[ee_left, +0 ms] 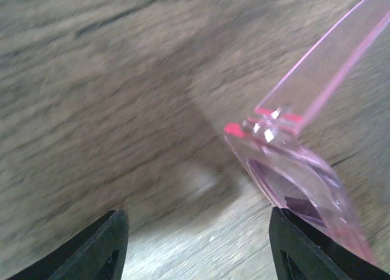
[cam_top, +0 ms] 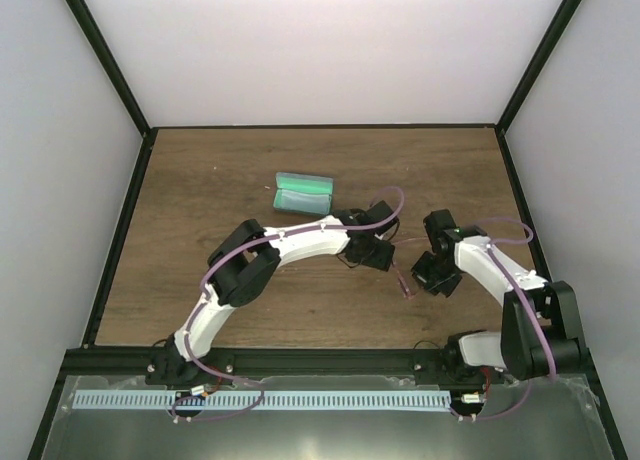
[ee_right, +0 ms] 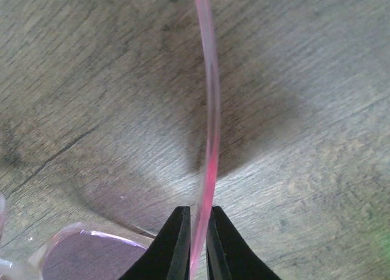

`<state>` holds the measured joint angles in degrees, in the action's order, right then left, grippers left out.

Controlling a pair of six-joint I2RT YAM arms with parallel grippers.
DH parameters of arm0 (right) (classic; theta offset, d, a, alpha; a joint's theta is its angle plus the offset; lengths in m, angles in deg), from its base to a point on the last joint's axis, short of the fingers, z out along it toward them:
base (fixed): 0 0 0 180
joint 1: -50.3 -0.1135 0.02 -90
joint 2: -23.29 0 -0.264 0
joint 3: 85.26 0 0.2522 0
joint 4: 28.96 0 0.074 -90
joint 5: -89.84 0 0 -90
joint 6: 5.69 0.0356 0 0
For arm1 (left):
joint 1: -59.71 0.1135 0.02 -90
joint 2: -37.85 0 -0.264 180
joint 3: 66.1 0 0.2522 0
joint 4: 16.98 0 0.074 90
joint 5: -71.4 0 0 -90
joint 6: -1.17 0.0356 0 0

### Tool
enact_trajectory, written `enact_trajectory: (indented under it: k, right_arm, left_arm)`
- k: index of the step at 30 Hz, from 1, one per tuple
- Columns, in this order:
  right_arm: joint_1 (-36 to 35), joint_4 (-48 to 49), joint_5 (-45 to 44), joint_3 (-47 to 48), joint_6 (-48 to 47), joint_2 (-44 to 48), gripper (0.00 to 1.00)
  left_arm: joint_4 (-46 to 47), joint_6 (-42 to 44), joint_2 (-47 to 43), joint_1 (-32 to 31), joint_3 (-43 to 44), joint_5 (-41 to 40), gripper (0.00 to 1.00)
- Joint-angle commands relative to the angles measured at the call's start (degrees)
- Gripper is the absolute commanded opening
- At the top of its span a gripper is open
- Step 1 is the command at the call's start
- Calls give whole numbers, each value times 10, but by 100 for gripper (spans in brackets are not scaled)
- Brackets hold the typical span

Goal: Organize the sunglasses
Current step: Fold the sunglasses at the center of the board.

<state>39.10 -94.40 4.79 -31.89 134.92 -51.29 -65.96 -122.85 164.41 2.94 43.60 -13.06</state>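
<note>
The sunglasses (cam_top: 405, 280) are pink and translucent, and are held just above the wooden table between my two grippers. My right gripper (ee_right: 198, 231) is shut on one thin arm of the sunglasses (ee_right: 211, 109), which runs straight up from between the fingers. A pink lens (ee_right: 91, 255) shows at the lower left of that view. My left gripper (ee_left: 198, 249) stands open just above the table. The hinge end of the sunglasses (ee_left: 292, 176) lies against its right finger (ee_left: 298, 249), with bare wood between the fingers. From above, the left gripper (cam_top: 378, 250) is left of the glasses and the right gripper (cam_top: 428, 273) is right of them.
The grey-blue case (cam_top: 302, 191) lies open with its green inside up, behind the left arm. Dark frame rails border the table (cam_top: 200, 280) on the left, right and back.
</note>
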Motion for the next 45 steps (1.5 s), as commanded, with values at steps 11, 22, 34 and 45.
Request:
enact_trajectory:
  k: [11, 22, 34, 45]
  right_arm:
    - [-11, 76, 59, 16, -92, -27, 1]
    - [-69, 89, 71, 52, -119, -58, 21]
    - [-60, -5, -53, 150, -170, 0, 43]
    - [7, 32, -120, 160, -231, -63, 54]
  left_arm:
    - [-42, 24, 107, 2, 133, 9, 66]
    - [-50, 29, 126, 2, 136, 18, 68]
    - [-46, 37, 74, 11, 73, -19, 71]
    - [-59, 48, 65, 16, 69, -15, 72]
